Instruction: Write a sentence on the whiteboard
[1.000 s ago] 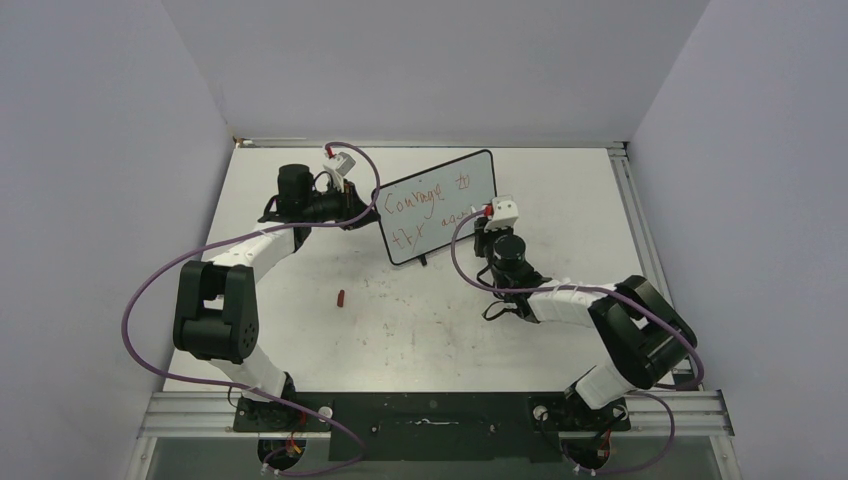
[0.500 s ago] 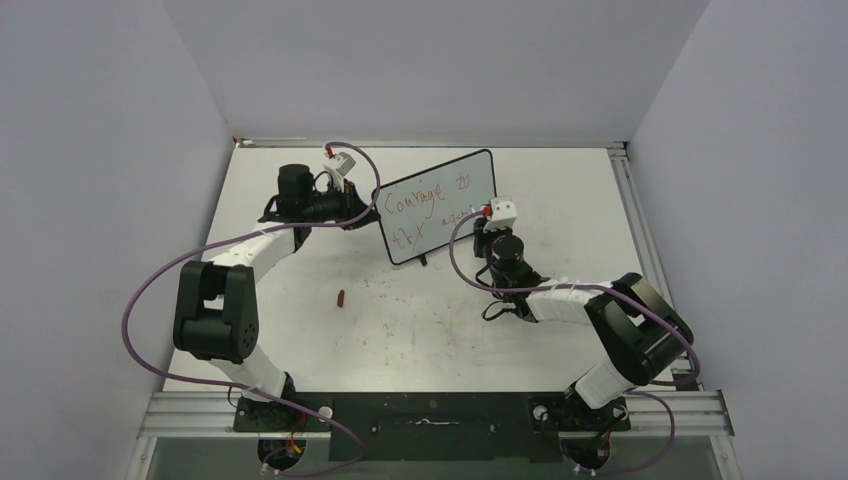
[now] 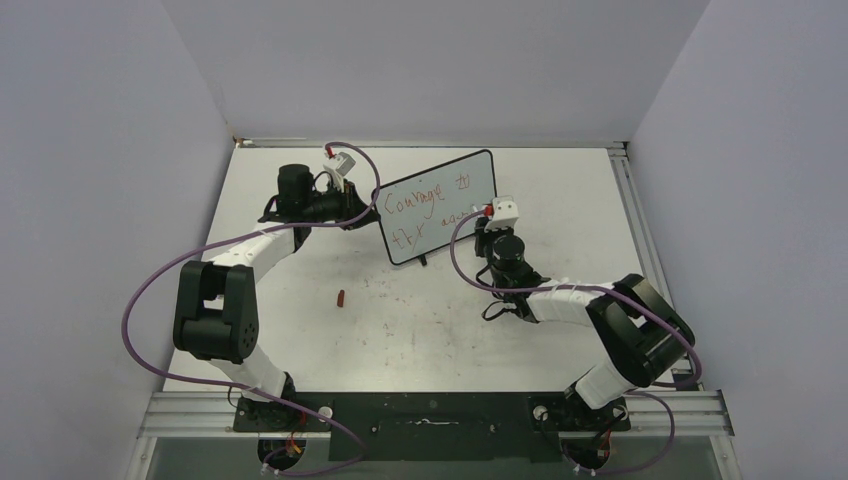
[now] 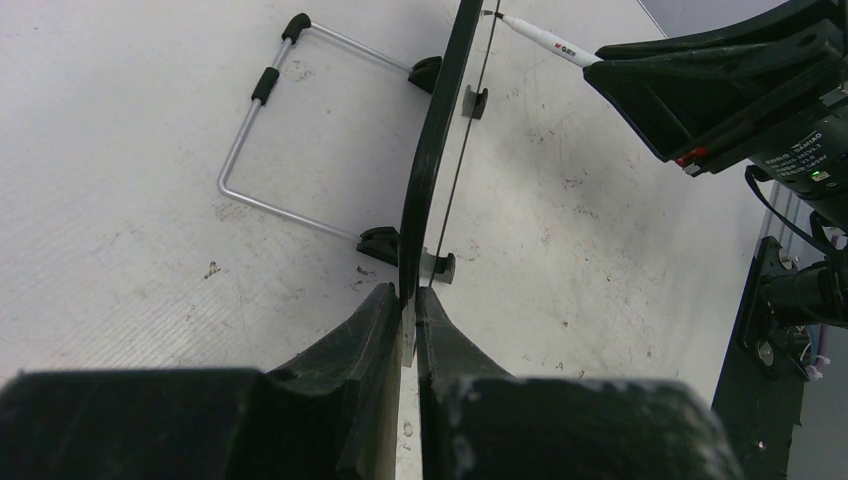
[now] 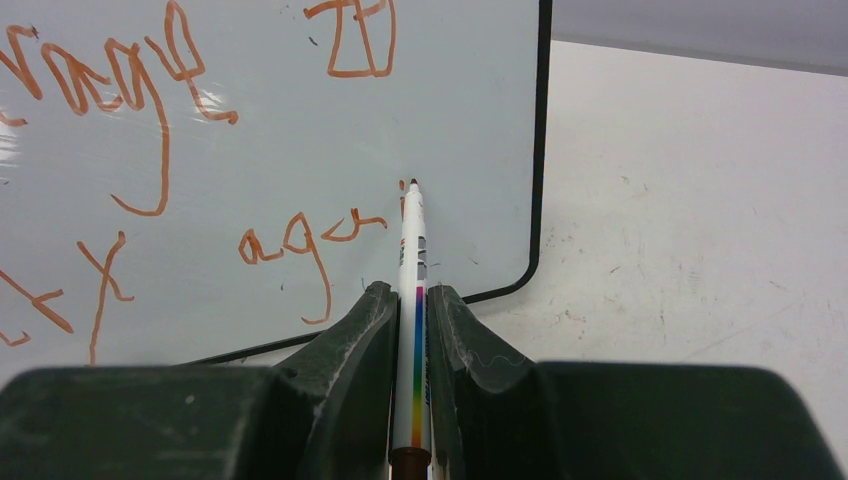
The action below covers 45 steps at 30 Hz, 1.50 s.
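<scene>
Right gripper (image 5: 412, 300): jaws closed on a white marker (image 5: 411, 235) with a rainbow stripe along the barrel; small print on the barrel too fine to read. Marker tip at the face of the whiteboard (image 5: 270, 140), just right of the last strokes, near the board's lower right corner.

The sentence (image 3: 420, 205) in thin orange-red handwriting, two lines: "Courage to" above, "try ag…" below, final letters unclear.

Left gripper (image 4: 408, 300): jaws pinched shut on the whiteboard's black-framed left edge. Board upright, tilted slightly back, at the far middle of the table (image 3: 560, 190). Wire stand (image 4: 250, 130) behind the board.

Small red piece (image 3: 341, 297) on the scuffed white tabletop, near and left of the board. Plain grey walls (image 3: 430, 60) on three sides.
</scene>
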### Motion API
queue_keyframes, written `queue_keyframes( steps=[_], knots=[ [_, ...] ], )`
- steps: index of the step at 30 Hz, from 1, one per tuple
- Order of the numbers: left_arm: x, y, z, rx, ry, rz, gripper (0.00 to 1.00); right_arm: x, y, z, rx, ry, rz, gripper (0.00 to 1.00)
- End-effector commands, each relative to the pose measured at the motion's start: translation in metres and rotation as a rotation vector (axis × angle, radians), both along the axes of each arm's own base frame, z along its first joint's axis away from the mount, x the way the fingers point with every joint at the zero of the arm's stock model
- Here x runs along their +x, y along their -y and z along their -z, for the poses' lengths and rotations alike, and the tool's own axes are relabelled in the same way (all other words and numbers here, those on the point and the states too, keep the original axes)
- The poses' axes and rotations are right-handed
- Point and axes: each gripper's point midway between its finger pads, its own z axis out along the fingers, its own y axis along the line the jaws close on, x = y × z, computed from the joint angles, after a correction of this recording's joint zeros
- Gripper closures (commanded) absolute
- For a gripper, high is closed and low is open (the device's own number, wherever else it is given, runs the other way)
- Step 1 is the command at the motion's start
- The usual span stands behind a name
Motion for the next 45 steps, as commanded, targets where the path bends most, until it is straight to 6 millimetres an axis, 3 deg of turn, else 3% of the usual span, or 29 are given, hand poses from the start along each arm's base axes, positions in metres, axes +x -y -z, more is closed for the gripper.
queue_keyframes(
  steps=[1, 14, 21, 28, 37, 45],
  knots=[
    [0.006, 0.002, -0.029, -0.018, 0.076, 0.014, 1.00, 0.008, -0.003, -0.012, 0.032, 0.043, 0.008, 0.95],
    [0.005, 0.002, -0.030, -0.020, 0.077, 0.017, 1.00, 0.000, 0.001, 0.014, 0.020, -0.016, 0.009, 0.95],
    [0.005, 0.003, -0.030, -0.020, 0.078, 0.017, 1.00, -0.001, 0.002, 0.016, 0.019, -0.026, 0.014, 0.95],
    [0.005, 0.002, -0.030, -0.020, 0.079, 0.017, 1.00, 0.002, 0.001, 0.008, 0.022, -0.007, 0.011, 0.95],
    [0.005, 0.002, -0.030, -0.019, 0.079, 0.017, 1.00, 0.011, -0.002, -0.023, 0.019, 0.060, 0.010, 0.95],
    [0.005, 0.002, -0.030, -0.019, 0.078, 0.016, 1.00, 0.016, 0.006, -0.023, 0.010, 0.063, 0.031, 0.95]
  ],
)
